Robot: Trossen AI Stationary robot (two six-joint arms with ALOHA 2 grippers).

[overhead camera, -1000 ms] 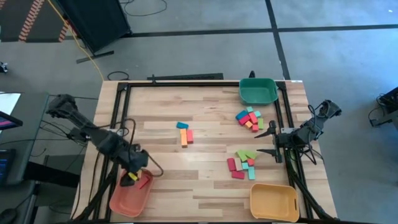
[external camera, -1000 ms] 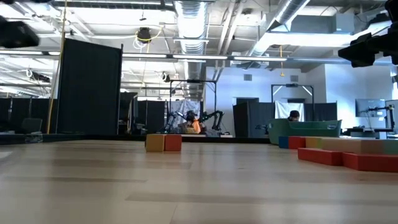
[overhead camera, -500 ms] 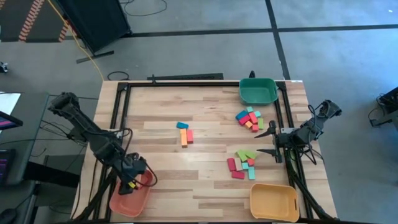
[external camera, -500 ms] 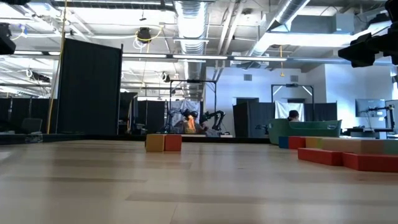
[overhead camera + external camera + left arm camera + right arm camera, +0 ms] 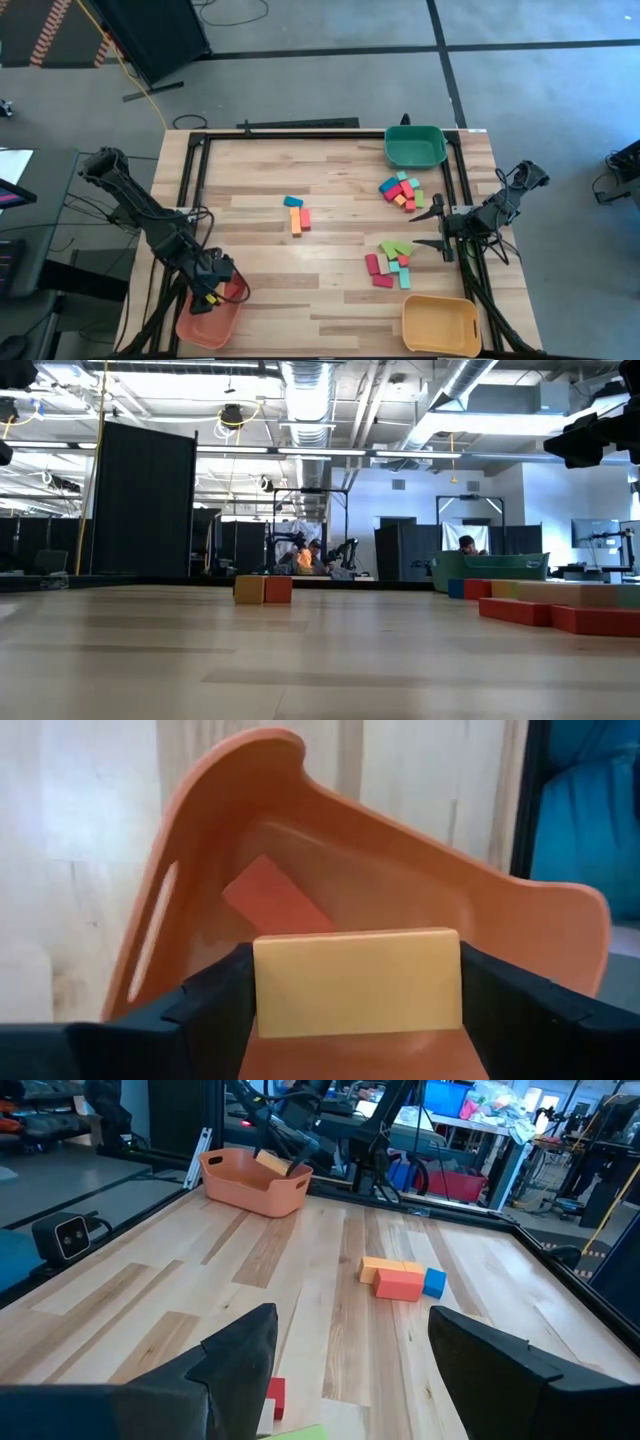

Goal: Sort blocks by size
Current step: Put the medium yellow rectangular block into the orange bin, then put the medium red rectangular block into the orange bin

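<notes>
Presently, left to right. Left gripper point(image 5: 355, 1020): over the salmon tray point(image 5: 205, 320) at the desk's point(image 5: 330, 270) near-left corner, jaws clamped on the short ends of a yellow bar block point(image 5: 357, 982), held above a red block point(image 5: 275, 897) lying in the tray. Likely light, rigid, smooth-faced; flat opposite faces suit gripping. Four blocks point(image 5: 295, 213) mid-desk; two clusters point(image 5: 392, 262) right. Right gripper point(image 5: 437, 226): beside the clusters, jaws apart, empty.

The left arm is reaching down toward the near left corner, and its left gripper point(image 5: 207, 292) is squeezing something between its fingers point(image 5: 210, 1005). The right arm is waiting at the right side, right gripper point(image 5: 432, 229) spread wide.
</notes>
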